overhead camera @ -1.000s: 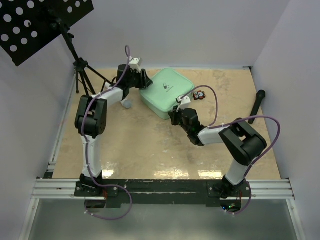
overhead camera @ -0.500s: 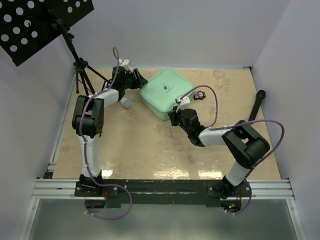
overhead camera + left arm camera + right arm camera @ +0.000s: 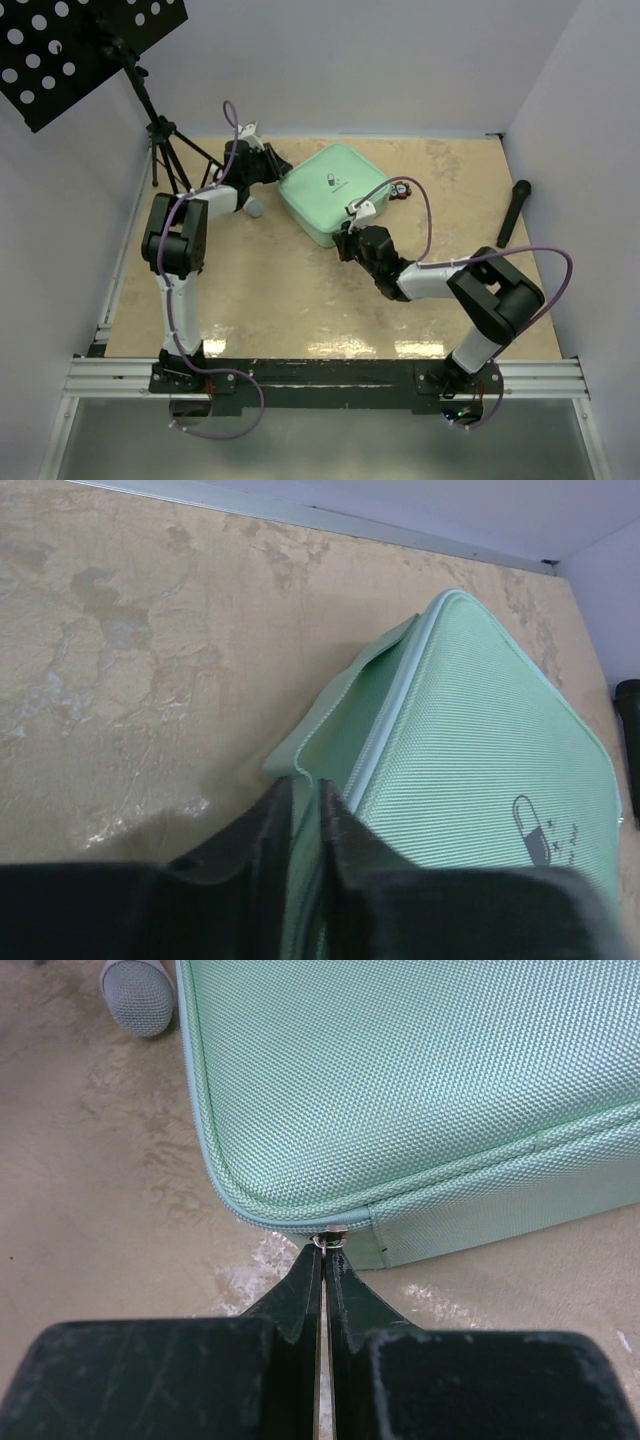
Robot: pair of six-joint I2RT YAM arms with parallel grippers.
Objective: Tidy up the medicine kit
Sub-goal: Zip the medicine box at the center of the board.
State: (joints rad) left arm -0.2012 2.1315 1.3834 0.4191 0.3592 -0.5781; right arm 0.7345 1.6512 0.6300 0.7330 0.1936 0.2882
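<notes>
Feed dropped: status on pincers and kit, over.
Left pincer shut on medicine kit's side strap. Right pincer shut on zipper pull. Kit closed. Grey cylinder beside kit, not touching.

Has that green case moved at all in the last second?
Yes, a little: the medicine kit has slid toward the arms' bases, while the black-and-red gadget beside it stayed put.

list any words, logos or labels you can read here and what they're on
No readable words anywhere.
medicine kit lid: pill logo with small stars, a sign only; the script beside it is too blurred to read.
black-and-red gadget: any markings are too small to read.
</notes>
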